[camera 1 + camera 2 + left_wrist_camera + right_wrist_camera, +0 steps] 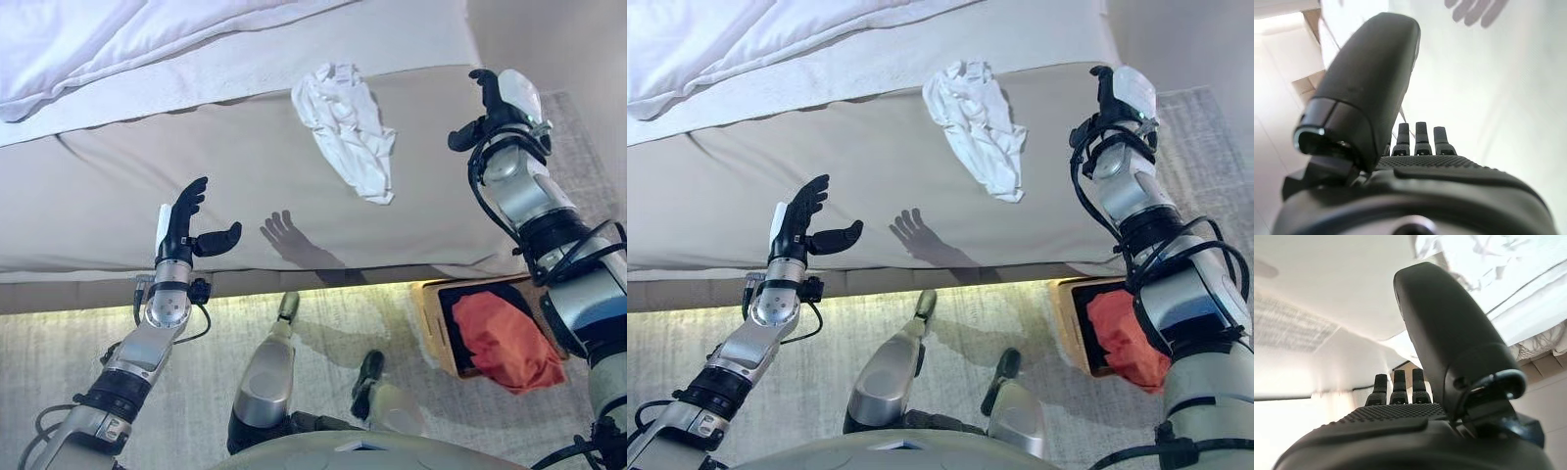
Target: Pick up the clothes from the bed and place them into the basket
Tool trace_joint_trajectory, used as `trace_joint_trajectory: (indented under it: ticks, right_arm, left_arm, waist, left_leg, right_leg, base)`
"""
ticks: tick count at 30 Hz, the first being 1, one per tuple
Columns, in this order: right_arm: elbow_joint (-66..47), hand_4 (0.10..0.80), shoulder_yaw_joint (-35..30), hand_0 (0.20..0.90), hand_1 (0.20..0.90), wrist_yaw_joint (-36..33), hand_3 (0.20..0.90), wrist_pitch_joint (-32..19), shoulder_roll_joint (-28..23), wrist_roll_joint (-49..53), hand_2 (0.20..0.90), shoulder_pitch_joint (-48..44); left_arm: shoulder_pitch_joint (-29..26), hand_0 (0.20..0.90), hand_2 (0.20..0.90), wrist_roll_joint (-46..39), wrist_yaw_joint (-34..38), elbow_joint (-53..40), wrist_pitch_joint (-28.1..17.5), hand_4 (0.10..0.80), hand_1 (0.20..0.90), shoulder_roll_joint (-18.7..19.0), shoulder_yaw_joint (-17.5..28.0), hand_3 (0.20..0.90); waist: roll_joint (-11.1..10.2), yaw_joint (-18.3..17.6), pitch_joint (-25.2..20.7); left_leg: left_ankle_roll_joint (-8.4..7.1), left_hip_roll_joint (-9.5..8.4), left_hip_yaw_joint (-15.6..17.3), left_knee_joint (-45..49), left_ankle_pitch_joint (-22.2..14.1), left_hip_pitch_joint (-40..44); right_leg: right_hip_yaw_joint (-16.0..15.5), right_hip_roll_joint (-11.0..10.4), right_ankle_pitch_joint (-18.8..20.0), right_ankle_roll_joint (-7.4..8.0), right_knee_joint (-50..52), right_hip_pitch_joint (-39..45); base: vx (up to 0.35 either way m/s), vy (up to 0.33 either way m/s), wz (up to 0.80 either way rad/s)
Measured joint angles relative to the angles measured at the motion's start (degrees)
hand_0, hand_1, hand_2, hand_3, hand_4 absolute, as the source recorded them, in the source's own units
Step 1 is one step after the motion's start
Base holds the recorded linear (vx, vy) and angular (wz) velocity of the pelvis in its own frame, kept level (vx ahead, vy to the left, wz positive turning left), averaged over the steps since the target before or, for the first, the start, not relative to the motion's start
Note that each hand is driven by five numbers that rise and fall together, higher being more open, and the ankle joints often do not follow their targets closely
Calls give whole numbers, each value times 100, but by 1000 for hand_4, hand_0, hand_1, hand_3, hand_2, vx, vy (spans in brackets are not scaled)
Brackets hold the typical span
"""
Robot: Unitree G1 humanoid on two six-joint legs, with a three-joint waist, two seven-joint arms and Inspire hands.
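Nearest, a basket (432,313) on the floor below the right hand (498,103) holds a crumpled red garment (505,338). The left hand (186,227) hovers over the bed (118,186), fingers spread, empty. Between the hands, nearer the right, lies a crumpled white garment (345,127), its long axis running from the bed's far side toward the near edge. The right hand's fingers are straight, holding nothing.

Bed (196,186): crumpled white cloth (345,127) on it.
Basket (431,313): on floor, holds red cloth (505,338).
Left robot hand (186,230): fingers spread, empty.
Right robot hand (500,103): raised, empty.
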Motion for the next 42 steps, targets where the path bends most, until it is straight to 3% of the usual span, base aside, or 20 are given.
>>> trace_joint_trajectory:
  ticks: [8,10,11,13,15,17,19,20,21,22,24,27,29,30,33,42]
  right_arm:
    - [3,800,14,900,900,378,900,77,-1,-161,900,0]
    - [6,800,9,900,900,372,900,130,-1,-229,900,17]
    - [3,800,6,900,900,368,900,142,11,-256,900,50]
    - [-74,800,-164,900,900,302,900,151,21,-340,900,253]
    - [-137,800,-195,900,900,216,900,193,-9,-377,900,543]
    - [-113,800,-166,900,900,213,900,186,28,-376,900,739]
    - [29,800,-77,900,900,205,900,117,67,-414,900,585]
    - [271,800,-7,900,900,197,900,18,115,-467,900,359]
    - [339,800,25,900,900,161,900,63,112,-494,900,209]
    - [340,800,26,900,900,136,900,84,50,-500,900,197]
    - [376,800,51,900,900,133,900,144,27,-500,900,190]
    - [730,800,446,900,900,121,900,81,23,-412,900,-175]
    - [1097,800,545,900,900,119,900,62,28,-265,900,-474]
    - [1237,800,649,900,900,117,900,59,54,-236,900,-662]
    - [1602,800,828,900,900,74,900,67,43,-200,900,-1145]
    - [1789,800,875,900,900,56,900,75,126,-187,900,-1555]
  left_arm:
    - [-59,900,900,0,-23,1,63,800,900,-305,10,900]
    - [-131,900,900,2,-114,26,88,800,900,-314,-68,900]
    - [-162,900,900,4,-186,44,105,800,900,-323,-95,900]
    - [-242,900,900,9,-323,47,195,800,900,-349,-192,900]
    - [-284,900,900,10,-438,45,232,800,900,-379,-325,900]
    - [-278,900,900,6,-410,54,236,800,900,-392,-336,900]
    - [-446,900,900,-7,-248,236,195,800,900,-402,-332,900]
    - [-577,900,900,-13,-154,344,181,800,900,-398,-338,900]
    - [-724,900,900,-18,-104,410,176,800,900,-412,-338,900]
    - [-847,900,900,-58,-101,424,164,800,900,-449,-340,900]
    - [-826,900,900,-112,-92,448,145,800,900,-567,-344,900]
    - [-614,900,900,-111,-22,444,21,800,900,-596,-560,900]
    - [-528,900,900,-104,-25,431,-8,800,900,-681,-845,900]
    - [-452,900,900,-101,-20,432,-75,800,900,-696,-942,900]
    - [-462,900,900,-93,-30,432,-123,800,900,-706,-1153,900]
    - [-639,900,900,3,250,168,-552,800,900,-379,-1152,900]
  waist:
    - [12,-134,-130]
    - [31,-264,-139]
    - [62,-319,-158]
    - [130,-378,-197]
    - [258,-442,-264]
    - [365,-544,-307]
    - [426,-563,-296]
    - [456,-620,-292]
    - [541,-731,-269]
    - [554,-836,-261]
    - [558,-799,-261]
    - [733,-622,-202]
    - [884,-392,-123]
    - [893,-320,-119]
    - [911,-207,-31]
    - [966,239,369]
  left_leg:
    - [-4,70,221,89,4,109]
    - [3,49,484,203,-9,33]
    - [69,24,461,221,-81,27]
    - [146,-92,415,307,-257,-10]
    - [229,-195,286,458,-416,-57]
    - [334,-289,123,432,-392,46]
    - [386,-356,61,416,-330,-96]
    - [400,-380,-44,417,-310,-282]
    - [210,-370,-369,424,-156,-506]
    - [228,-398,-651,296,-95,-640]
    - [289,-368,-737,88,-51,-690]
    - [463,96,-465,-45,-185,-920]
    - [342,280,-479,0,147,-976]
    - [173,295,-481,25,173,-1050]
    - [-139,195,-567,17,385,-1220]
    - [-153,-237,-825,59,397,-1291]
  right_leg:
    - [-5,31,20,-13,-84,202]
    - [-176,0,16,-15,-79,284]
    - [-258,-12,10,-24,-54,317]
    - [-316,-113,-109,-95,199,273]
    - [-270,-351,-352,-190,1325,-169]
    - [80,-609,-538,-151,2552,-882]
    - [575,-600,-550,-154,2255,-1391]
    - [949,-420,-531,-123,1903,-1667]
    - [1361,-178,-526,-136,1642,-1863]
    - [1354,-75,-505,-156,1293,-1954]
    - [1212,-36,63,-54,1030,-1909]
    - [616,180,293,-140,906,-1933]
    - [474,338,153,-275,1105,-1993]
    - [470,342,31,-312,1267,-2128]
    - [364,196,-224,-286,1745,-2415]
    - [147,-379,-825,-208,2773,-2745]
  base:
    - [22,7,-2]
    - [58,159,36]
    - [56,224,47]
    - [46,159,32]
    - [142,34,30]
    - [57,-112,25]
    - [-55,-223,19]
    - [-13,-247,52]
    - [28,-250,109]
    - [32,-153,142]
    - [-1,-115,91]
    - [7,-61,57]
    - [28,-4,23]
    - [25,3,5]
    - [35,0,25]
    - [14,23,27]
